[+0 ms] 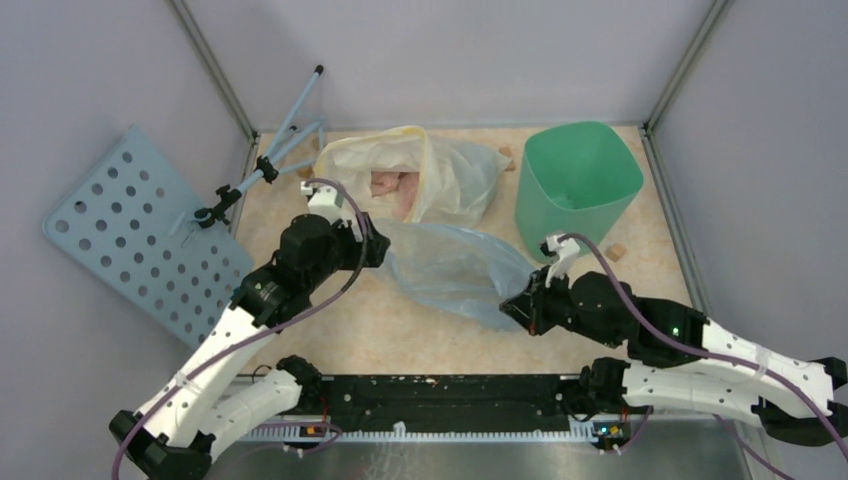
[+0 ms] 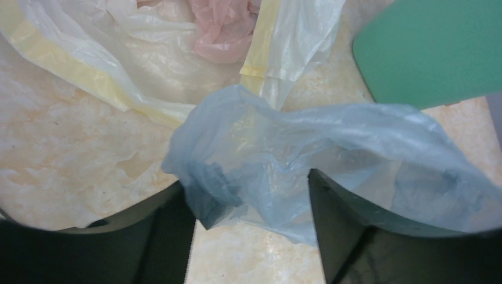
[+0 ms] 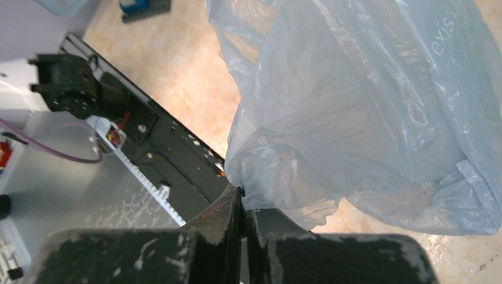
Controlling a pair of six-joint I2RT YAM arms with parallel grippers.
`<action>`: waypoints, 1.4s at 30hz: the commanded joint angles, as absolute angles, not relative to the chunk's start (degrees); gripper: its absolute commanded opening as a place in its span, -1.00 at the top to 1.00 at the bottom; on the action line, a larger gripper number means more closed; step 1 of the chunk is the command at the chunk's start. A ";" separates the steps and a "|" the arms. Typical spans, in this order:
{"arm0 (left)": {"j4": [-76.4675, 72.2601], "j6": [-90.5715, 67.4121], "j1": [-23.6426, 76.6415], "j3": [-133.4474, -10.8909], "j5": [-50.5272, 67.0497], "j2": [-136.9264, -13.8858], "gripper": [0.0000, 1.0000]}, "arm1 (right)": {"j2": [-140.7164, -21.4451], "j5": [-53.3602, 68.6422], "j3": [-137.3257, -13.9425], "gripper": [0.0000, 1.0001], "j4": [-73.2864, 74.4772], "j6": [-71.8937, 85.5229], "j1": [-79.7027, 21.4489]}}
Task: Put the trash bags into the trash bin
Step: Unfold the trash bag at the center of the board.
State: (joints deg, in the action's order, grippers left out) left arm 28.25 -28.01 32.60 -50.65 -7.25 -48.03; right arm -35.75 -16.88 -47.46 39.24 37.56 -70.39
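Note:
The pale-blue see-through trash bag [image 1: 450, 268] stretches across the middle of the table between my two grippers. My right gripper [image 3: 244, 195] is shut on the trash bag [image 3: 367, 106], pinching a bunched corner of it [image 1: 512, 305]. My left gripper [image 2: 251, 195] stands open at the bag's other end [image 2: 296, 160], its fingers [image 2: 334, 201] apart with a crumpled fold of plastic hanging loose between them. The mint-green trash bin [image 1: 577, 185] stands upright at the back right, also seen from the left wrist [image 2: 432, 50].
A whitish bag with a yellow rim [image 1: 420, 175] lies behind the blue one, pink plastic inside it. A pale-blue perforated board [image 1: 140, 230] and a clamp stand [image 1: 265, 165] sit at the left. Small wooden bits [image 1: 615, 252] lie near the bin.

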 commanded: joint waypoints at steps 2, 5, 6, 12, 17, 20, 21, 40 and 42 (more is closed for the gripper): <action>31.14 -24.82 32.35 -54.35 -7.00 -43.06 -0.73 | -36.54 -20.26 -54.29 1.00 38.44 36.55 -70.97; 27.58 -22.72 32.36 -52.21 -3.89 -39.18 -0.60 | -37.32 -20.65 -55.12 1.00 38.53 36.30 -70.96; 25.65 -22.45 32.35 -51.14 -2.91 -37.92 -0.49 | -37.46 -20.61 -55.06 1.00 38.40 36.31 -70.94; 29.27 -23.29 32.33 -51.04 -15.64 -32.34 -0.68 | -37.88 -20.96 -55.26 1.00 38.69 36.79 -70.98; 29.99 -22.57 32.36 -50.91 -18.18 -30.54 -0.87 | -37.71 -21.13 -55.25 1.00 38.82 36.86 -70.94; 24.75 -18.80 32.35 -49.31 -5.21 -30.86 -0.14 | -37.83 -21.27 -55.24 1.00 38.58 36.84 -70.93; 21.85 -18.13 32.32 -48.03 3.02 -30.85 0.20 | -37.95 -21.27 -55.26 1.00 38.58 36.91 -70.93; -27.37 -8.48 48.39 -23.71 19.76 -36.27 1.00 | -38.05 -18.87 -58.19 1.00 39.63 37.28 -70.93; -31.53 -4.97 50.07 -22.28 17.76 -37.83 1.00 | -38.06 -18.49 -58.22 1.00 38.91 37.22 -70.98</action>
